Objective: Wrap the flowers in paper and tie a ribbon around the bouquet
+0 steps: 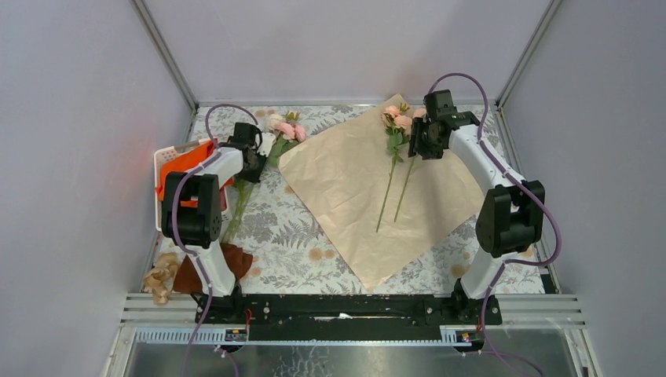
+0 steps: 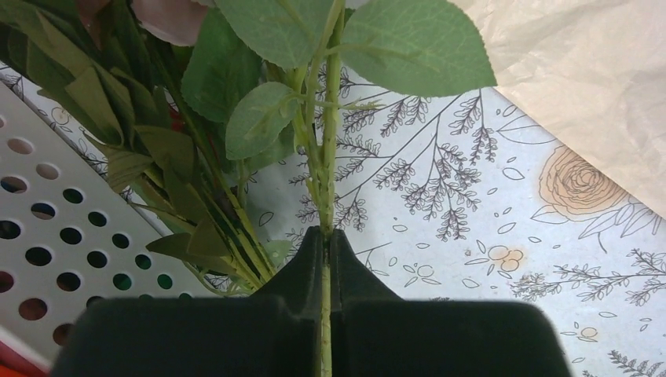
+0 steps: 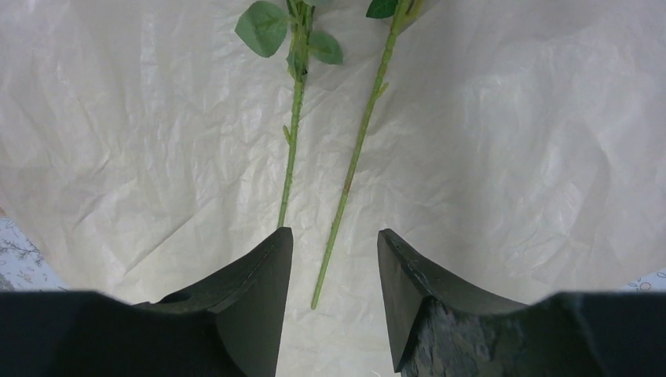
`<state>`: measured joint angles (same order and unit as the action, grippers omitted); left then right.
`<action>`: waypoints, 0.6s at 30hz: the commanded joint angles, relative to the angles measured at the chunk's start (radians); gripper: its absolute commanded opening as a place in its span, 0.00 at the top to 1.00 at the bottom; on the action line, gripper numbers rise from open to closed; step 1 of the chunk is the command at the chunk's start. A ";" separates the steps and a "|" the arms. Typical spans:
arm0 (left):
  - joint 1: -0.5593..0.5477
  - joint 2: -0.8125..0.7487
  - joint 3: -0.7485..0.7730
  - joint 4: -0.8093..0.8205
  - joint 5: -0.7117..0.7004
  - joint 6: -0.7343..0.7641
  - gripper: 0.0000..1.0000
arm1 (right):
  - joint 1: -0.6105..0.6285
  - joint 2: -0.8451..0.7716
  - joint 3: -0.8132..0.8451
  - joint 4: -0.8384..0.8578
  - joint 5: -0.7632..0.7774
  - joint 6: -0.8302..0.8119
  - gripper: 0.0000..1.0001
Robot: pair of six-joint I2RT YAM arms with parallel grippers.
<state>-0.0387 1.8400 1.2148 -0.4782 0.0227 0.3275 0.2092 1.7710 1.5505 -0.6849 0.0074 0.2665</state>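
Observation:
The peach paper [image 1: 377,188] lies flat mid-table as a diamond. Two pink flowers [image 1: 397,120] rest on it, stems pointing toward me. My right gripper [image 1: 422,144] hovers just over them, open; in its wrist view the jaws [image 3: 334,236] straddle the end of one stem [image 3: 357,149], touching nothing, over the paper [image 3: 510,157]. More flowers [image 1: 286,129] lie at the far left. My left gripper [image 1: 255,155] is shut on one green stem [image 2: 328,181], pinched between its fingertips [image 2: 330,236]. The tan ribbon [image 1: 161,275] lies bunched at the near left corner. No bouquet is in view.
A white perforated basket [image 1: 169,157] with bright orange cloth [image 1: 187,161] stands at the left edge, close to my left arm. A dark brown cloth [image 1: 228,263] lies near the left base. The paper's corner [image 2: 589,94] shows right of the left gripper.

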 commanded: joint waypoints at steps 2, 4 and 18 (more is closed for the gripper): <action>0.003 -0.029 0.038 0.030 0.034 -0.042 1.00 | 0.005 -0.070 -0.009 0.018 -0.038 -0.013 0.48; 0.023 -0.073 0.041 0.035 0.076 -0.096 1.00 | 0.008 -0.091 -0.014 0.016 -0.045 -0.010 0.48; 0.143 -0.396 0.029 0.169 0.588 -0.551 1.00 | 0.391 -0.240 -0.199 0.541 -0.302 0.045 0.46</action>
<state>0.0841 1.5146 1.2629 -0.4351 0.3847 -0.0242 0.4873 1.5547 1.4014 -0.4488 -0.1246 0.2619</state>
